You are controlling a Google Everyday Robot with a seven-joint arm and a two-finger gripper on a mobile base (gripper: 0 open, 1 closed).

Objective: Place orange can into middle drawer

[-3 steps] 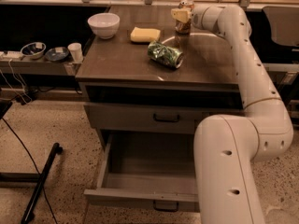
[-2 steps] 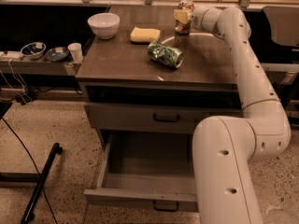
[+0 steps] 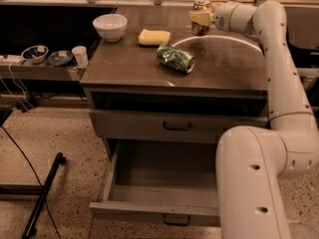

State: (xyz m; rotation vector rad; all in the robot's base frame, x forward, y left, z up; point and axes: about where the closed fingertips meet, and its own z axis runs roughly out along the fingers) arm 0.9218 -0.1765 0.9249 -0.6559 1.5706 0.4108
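Observation:
The orange can (image 3: 201, 5) stands upright at the back right of the counter (image 3: 224, 63), its silver top showing. My gripper (image 3: 201, 18) is shut on it, with a pale finger (image 3: 201, 17) across the can's front. The can's lower part is in shadow, so I cannot tell whether it touches the counter. The middle drawer (image 3: 149, 210) is pulled out wide open below the counter's front, and its grey inside (image 3: 159, 171) holds nothing. My arm reaches in from the right.
A green leaf-patterned can (image 3: 175, 59) lies on its side mid-counter. A yellow sponge (image 3: 154, 37) and a white bowl (image 3: 110, 26) sit at the back left. A shut drawer front (image 3: 177, 126) is above the open one. My arm's thick link (image 3: 254, 183) overlaps the drawer's right end. A black pole (image 3: 42, 193) leans on the floor at left.
My gripper and the orange can have shifted slightly to the right and a little up. The green can, the sponge, the bowl and the drawers have not moved.

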